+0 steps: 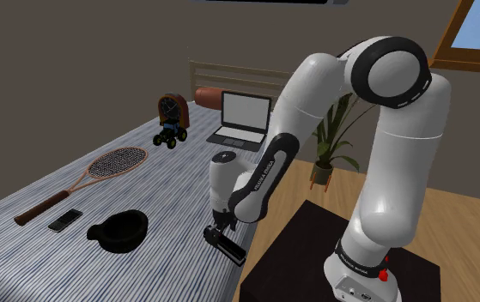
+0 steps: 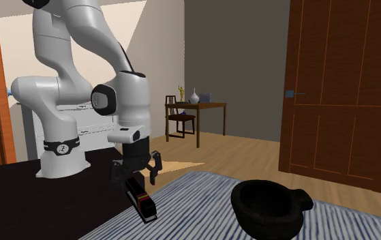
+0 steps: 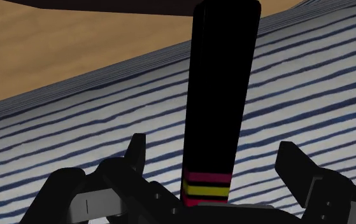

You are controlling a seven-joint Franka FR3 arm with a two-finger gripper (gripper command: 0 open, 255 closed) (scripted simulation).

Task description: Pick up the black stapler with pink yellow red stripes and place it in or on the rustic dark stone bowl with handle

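Loss over the edge is the biggest danger. The stapler (image 1: 228,249) lies at the lower centre of the shoulder view, right at the border of the striped bed cover (image 1: 161,266), with the black stand (image 1: 302,232) just beside it toward the lower right. The gripper (image 1: 218,230) hovers low over it, spread wide. In the wrist view the two fingers (image 3: 135,153) stand either side of the stapler with a gap on each flank, so nothing is held. If one finger lands on the body while closing, I judge it could shove the stapler off the cover.

A lesser danger is the hold itself: the fingers bracket the striped end, not the middle, so the long body may swing or slip once lifted.

Smaller again, the dark bowl (image 1: 119,230) sits at the lower left of the shoulder view, well apart from the stapler. It seems hardly wider than the stapler is long, so the stapler may end up propped on the rim.

The stapler is a long, narrow, plain black bar with thin pink, yellow and red bands (image 3: 206,184) across one end.
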